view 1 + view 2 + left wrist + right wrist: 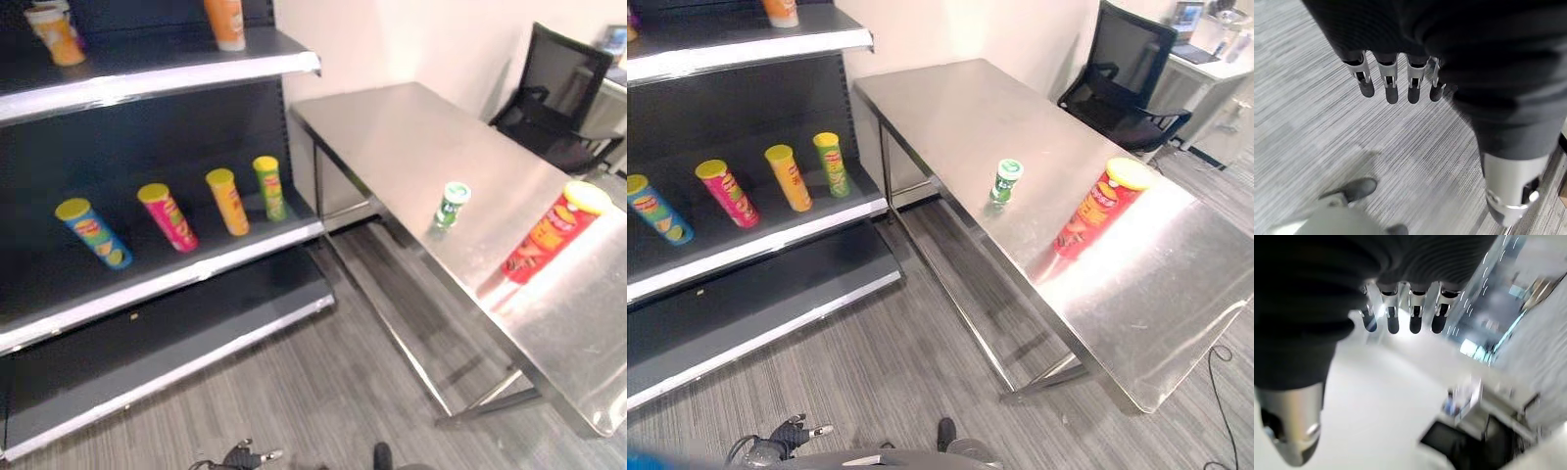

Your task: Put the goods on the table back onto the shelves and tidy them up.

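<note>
Two goods left on the surface [411, 137]: a tall red can [549, 235] with a yellow lid, standing near the front edge toward my right, and a short green can [451, 205] just beyond it, nearer the shelves [157, 269]. Both upright, long axes vertical, well apart from each other. Nothing else stands near them on the steel.

Middle shelf holds four cans in a row: blue can [93, 233], pink can [168, 217], orange can [227, 201], light-green can [269, 187]. Gaps between them, room at the right end of the row. Three more containers on the top shelf [147, 69].

My left hand [1396, 81] hangs over the grey floor, fingers straight and relaxed, holding nothing. My right hand [1400, 313] is the same: fingers extended, empty (what lies past it I can't make out).

Judgement: both cans lie to my right and ahead, shelves to my left. The right hand is the nearer one; the red can is closest. A side grasp around the body, across its vertical axis, looks the sensible approach.
</note>
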